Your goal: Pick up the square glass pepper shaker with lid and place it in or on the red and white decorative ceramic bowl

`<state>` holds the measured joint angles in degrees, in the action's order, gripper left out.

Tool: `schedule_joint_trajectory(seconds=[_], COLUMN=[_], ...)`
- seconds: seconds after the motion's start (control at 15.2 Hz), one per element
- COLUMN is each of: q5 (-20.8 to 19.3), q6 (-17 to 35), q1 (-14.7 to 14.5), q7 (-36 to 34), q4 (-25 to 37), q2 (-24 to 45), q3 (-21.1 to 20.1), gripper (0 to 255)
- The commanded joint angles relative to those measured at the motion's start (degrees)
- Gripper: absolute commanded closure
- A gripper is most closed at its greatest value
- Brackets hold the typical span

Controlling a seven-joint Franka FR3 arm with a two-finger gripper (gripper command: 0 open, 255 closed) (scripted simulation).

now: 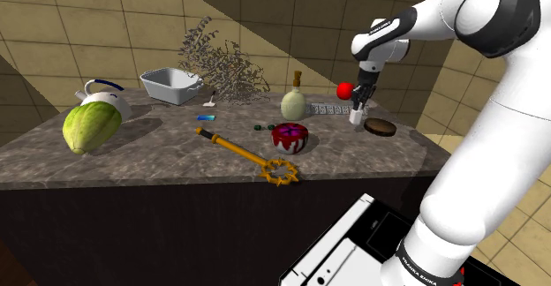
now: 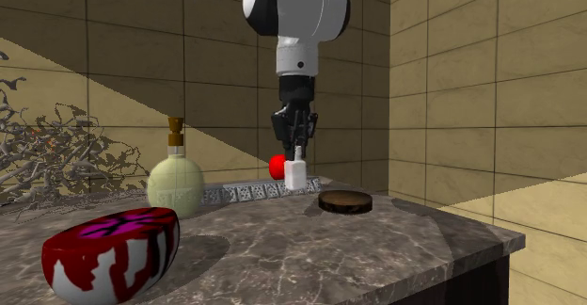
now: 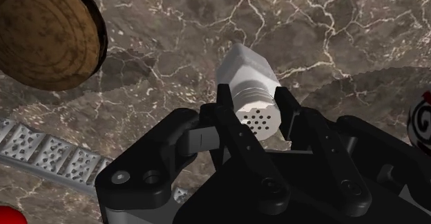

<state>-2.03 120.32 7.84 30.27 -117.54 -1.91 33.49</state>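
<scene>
Dark veined marble counter [image 1: 177, 156] is spreading below tan tiled walls; the all-black gripper [image 3: 254, 97] is clasping the white square perforated-lid pepper shaker [image 3: 245, 67] low beside a round wooden disc [image 3: 45, 36], so the lift is probably starting, needing carriage over to the red-and-white decorative bowl [image 1: 289, 137]

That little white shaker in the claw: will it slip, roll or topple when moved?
The shaker is probably rigid and light: it looks small and blocky, clasped in the gripper. Its flat sides likely give a steady hold and stop rolling. Taller than wide, it may tip inside the rounded bowl.
</scene>
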Motion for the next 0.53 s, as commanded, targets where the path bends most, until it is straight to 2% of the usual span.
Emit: schedule_joint_trajectory(seconds=[0.0, 0.46], q5=[-0.2, -0.9], q6=[-1.5, -6.8], q1=[0.0, -0.1], q7=[0.0, -0.5], q4=[1.1, 5.3], q2=[-0.4, -1.7], q3=[0.0, -0.3], gripper=[255, 255])
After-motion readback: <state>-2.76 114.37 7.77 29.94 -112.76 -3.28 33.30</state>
